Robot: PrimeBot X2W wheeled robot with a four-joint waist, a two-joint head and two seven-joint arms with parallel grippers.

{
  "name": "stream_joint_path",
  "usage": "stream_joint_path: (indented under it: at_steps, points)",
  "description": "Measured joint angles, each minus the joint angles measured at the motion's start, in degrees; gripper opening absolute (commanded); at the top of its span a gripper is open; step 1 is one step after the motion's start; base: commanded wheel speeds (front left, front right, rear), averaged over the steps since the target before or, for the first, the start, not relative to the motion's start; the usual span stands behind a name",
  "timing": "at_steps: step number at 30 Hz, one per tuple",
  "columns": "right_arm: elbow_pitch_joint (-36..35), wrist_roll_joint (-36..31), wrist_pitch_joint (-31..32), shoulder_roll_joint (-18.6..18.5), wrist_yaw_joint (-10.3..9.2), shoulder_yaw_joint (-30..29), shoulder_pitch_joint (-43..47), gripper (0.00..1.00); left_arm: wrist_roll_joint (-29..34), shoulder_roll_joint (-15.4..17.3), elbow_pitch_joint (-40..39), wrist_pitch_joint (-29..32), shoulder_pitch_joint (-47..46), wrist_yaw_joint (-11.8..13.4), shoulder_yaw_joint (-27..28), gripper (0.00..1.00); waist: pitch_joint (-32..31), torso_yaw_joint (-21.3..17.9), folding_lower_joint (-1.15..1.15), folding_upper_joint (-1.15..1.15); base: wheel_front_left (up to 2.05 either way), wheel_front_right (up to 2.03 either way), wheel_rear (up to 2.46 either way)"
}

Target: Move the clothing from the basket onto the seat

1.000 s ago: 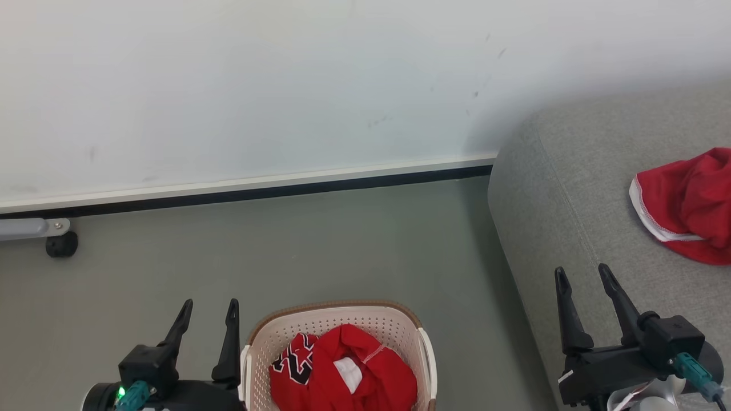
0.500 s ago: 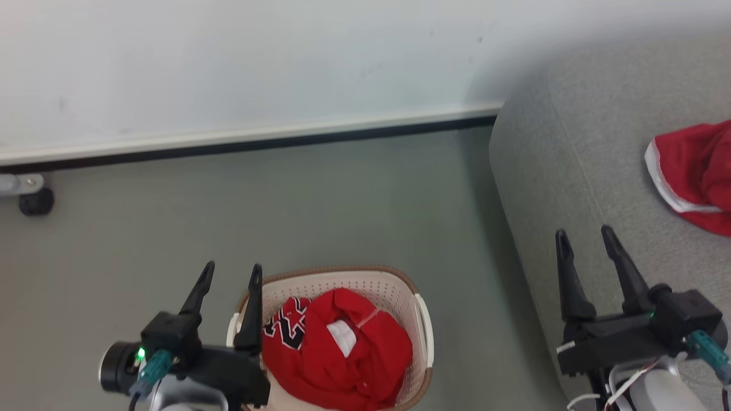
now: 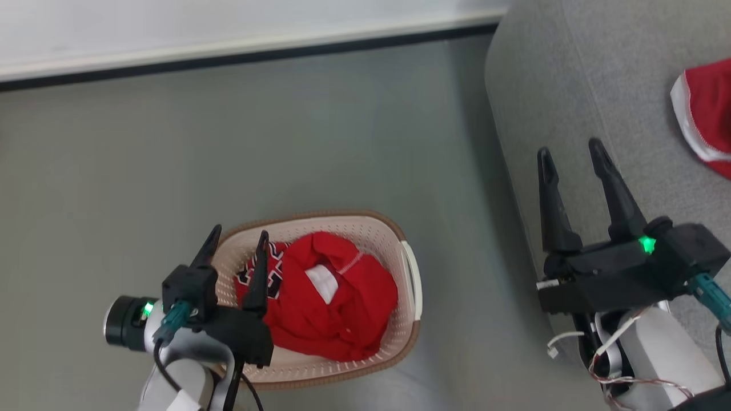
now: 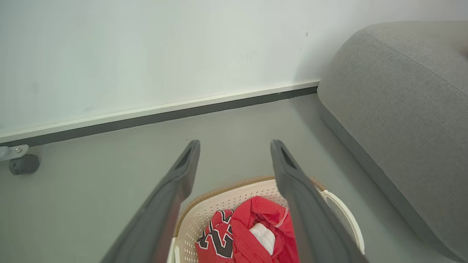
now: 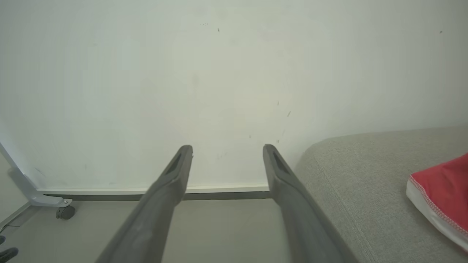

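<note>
Red clothing (image 3: pixel 337 308) is lying in basket (image 3: pixel 377 237); its black-and-white number print is half folded and its white tag (image 3: pixel 321 282) is unreadable. Left gripper (image 3: pixel 240 231) is hanging wide open, empty, above basket's left edge. Right gripper (image 3: pixel 568 146) is hovering wide open, empty, over seat (image 3: pixel 599 85), where a red garment (image 3: pixel 708 114) is lying.

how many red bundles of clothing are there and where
2. One red bundle, showing black-and-white print, lies in the basket; a white-trimmed bundle lies on the grey seat. The one in the basket may hide several garments.
</note>
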Motion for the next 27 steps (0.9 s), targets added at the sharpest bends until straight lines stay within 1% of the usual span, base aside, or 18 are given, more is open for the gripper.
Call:
stream_joint_path:
  at_steps: [7, 9, 10, 14, 18, 25, 27]
  points:
    - [-2.5, -0.4, 0.5, 1.0, 0.0, 0.5, -4.6, 1.0, 1.4, -0.5, 6.3, 1.2, -7.1, -0.1, -1.6, 1.0, 6.6, -2.4, 0.0, 0.01, 0.0, 0.0, 0.0]
    - [-3.2, -0.7, 0.5, 1.3, 0.0, 0.6, -5.6, 1.0, 2.0, -0.6, 7.9, 1.7, -8.8, -0.6, -2.2, 1.0, 8.3, -3.1, 0.0, 0.0, 0.0, 0.0, 0.0]
    - [-3.7, -0.7, 0.6, 1.8, 0.01, 0.8, -6.8, 1.0, 2.6, -0.8, 9.1, 1.9, -10.0, -0.6, -2.2, 1.0, 10.0, -3.7, 0.0, 0.0, 0.0, 0.0, 0.0]
    - [-4.8, -0.8, 0.6, 2.3, 0.01, 0.8, -8.8, 1.0, 3.0, -0.8, 11.8, 2.5, -12.6, -0.6, -2.1, 1.0, 13.3, -5.1, 0.0, 0.01, 0.0, 0.0, 0.0]
    - [-5.9, -1.5, 0.5, 2.4, 0.0, 0.7, -10.2, 1.0, 3.0, -0.6, 14.3, 3.5, -15.8, -1.6, -2.1, 1.0, 16.7, -6.4, -0.01, 0.01, 0.0, 0.0, 0.0]
    - [-7.6, -1.7, 0.4, 2.9, 0.0, 0.2, -12.5, 1.0, 3.1, -0.3, 18.7, 4.1, -20.7, -1.7, -1.5, 1.0, 22.9, -8.3, -0.01, 0.01, 0.0, 0.0, 0.0]
    - [-7.6, -1.7, 0.4, 3.3, 0.0, 0.3, -12.9, 1.0, 3.1, 0.0, 20.3, 4.3, -21.9, -2.1, -1.4, 1.0, 24.6, -8.8, 0.0, 0.01, 0.0, 0.0, 0.0]
